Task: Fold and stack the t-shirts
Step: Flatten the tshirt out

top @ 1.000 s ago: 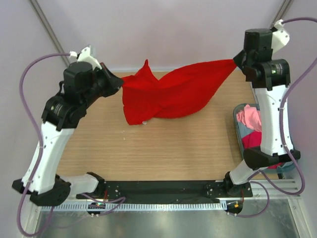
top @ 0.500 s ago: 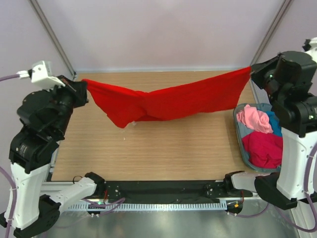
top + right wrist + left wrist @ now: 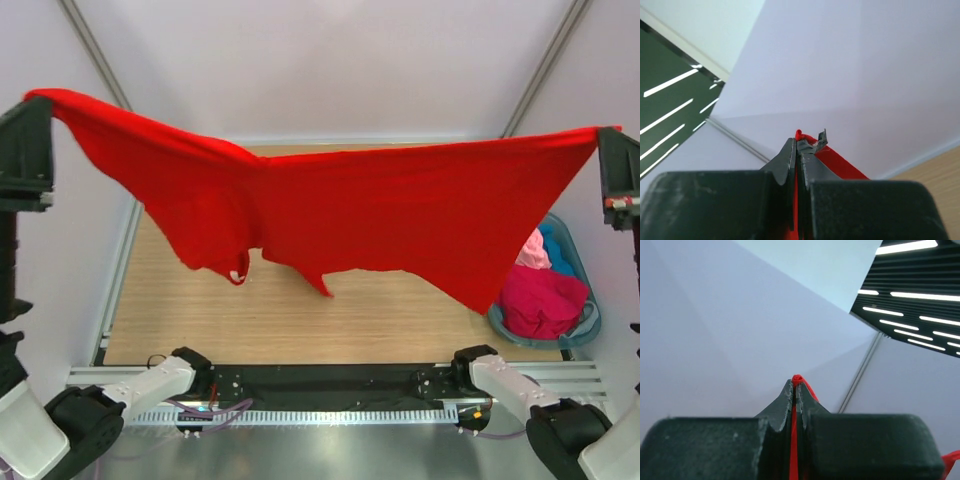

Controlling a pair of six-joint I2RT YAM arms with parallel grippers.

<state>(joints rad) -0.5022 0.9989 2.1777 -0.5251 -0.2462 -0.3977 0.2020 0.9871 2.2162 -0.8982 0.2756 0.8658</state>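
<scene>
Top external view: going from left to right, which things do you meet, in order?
In order: left gripper → red t-shirt, held up between both → basket → right gripper.

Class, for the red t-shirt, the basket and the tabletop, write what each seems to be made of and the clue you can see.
The red t-shirt looks like soft matt knit cloth, perhaps cotton: it sags and creases where it hangs. The basket seems to be plastic: translucent blue-grey with a smooth rim. The tabletop is wood or wood-look laminate: pale, with fine grain lines. The pictures cannot settle which.
</scene>
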